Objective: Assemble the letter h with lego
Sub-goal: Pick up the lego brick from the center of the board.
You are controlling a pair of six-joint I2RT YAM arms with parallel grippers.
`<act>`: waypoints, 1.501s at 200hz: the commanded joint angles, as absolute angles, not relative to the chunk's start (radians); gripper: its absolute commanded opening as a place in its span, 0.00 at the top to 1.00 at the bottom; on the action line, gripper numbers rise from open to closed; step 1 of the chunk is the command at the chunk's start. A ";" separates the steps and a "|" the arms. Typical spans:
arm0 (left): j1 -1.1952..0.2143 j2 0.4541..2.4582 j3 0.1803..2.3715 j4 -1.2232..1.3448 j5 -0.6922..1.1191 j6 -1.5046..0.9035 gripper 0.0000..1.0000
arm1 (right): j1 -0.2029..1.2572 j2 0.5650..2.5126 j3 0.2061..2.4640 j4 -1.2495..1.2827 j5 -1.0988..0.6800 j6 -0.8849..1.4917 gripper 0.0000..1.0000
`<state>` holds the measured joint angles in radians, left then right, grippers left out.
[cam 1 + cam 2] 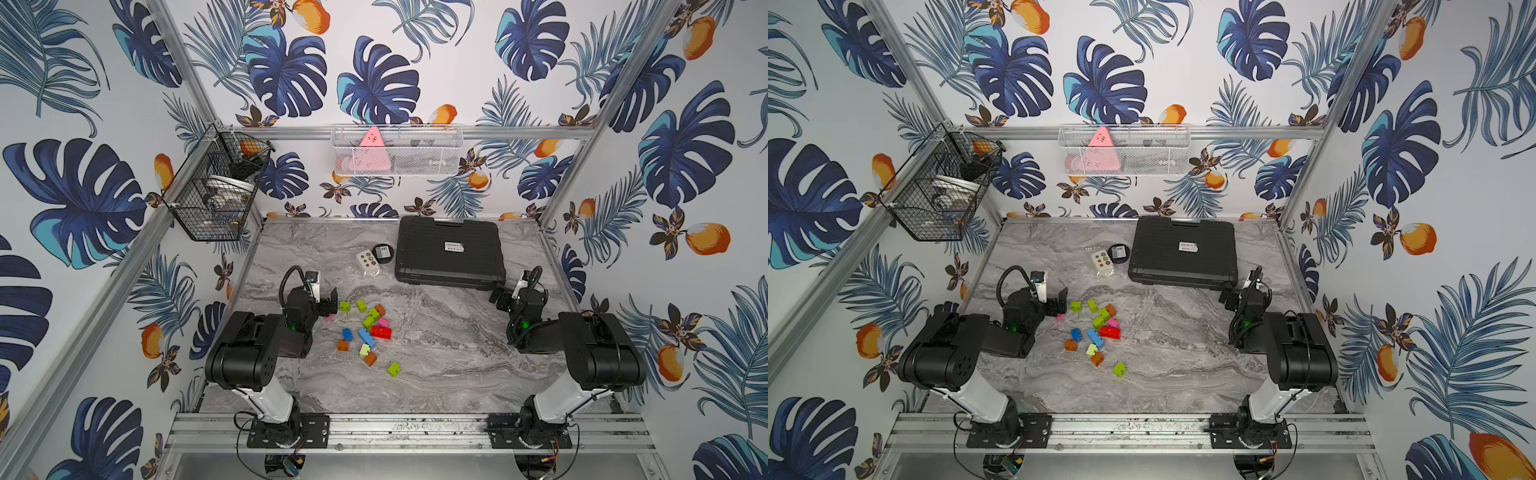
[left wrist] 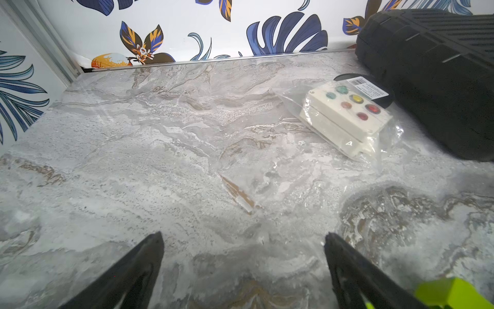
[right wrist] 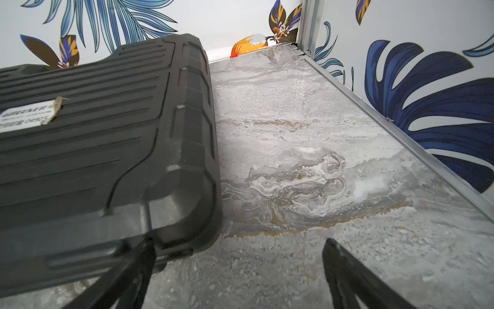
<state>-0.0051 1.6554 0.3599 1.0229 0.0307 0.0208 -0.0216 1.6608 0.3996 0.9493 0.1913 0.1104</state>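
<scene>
Lime, orange, blue, pink lego [image 1: 365, 332] loose on marble table [image 1: 457, 365], centre-left, w/ longer red brick [image 1: 381, 332] mid-pile; no h started, by look of it. Low left gripper [image 2: 243, 236]: jaws wide apart, empty, lime brick [image 2: 451, 291] just beside one finger. Same for right gripper [image 3: 238, 242]: spread, empty, by black case [image 3: 107, 133], well apart from pile. Best approach, prob: take outlying brick first, drop from above, square jaws to flat sides, avoid nudging neighbours
</scene>
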 commanded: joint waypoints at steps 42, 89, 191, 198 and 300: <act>-0.006 1.651 0.365 1.029 0.031 0.006 0.01 | -0.020 1.661 0.403 0.973 0.184 0.101 0.00; -0.006 1.651 0.365 1.030 0.031 0.006 0.01 | -0.021 1.661 0.403 0.973 0.184 0.100 0.00; -0.006 1.651 0.365 1.029 0.031 0.006 0.01 | -0.021 1.662 0.403 0.972 0.182 0.104 0.00; -0.006 1.651 0.365 1.029 0.031 0.005 0.01 | -0.021 1.662 0.402 0.972 0.181 0.104 0.01; -0.006 1.651 0.367 1.029 0.030 0.006 0.01 | 0.028 1.172 0.338 0.725 0.258 0.183 0.00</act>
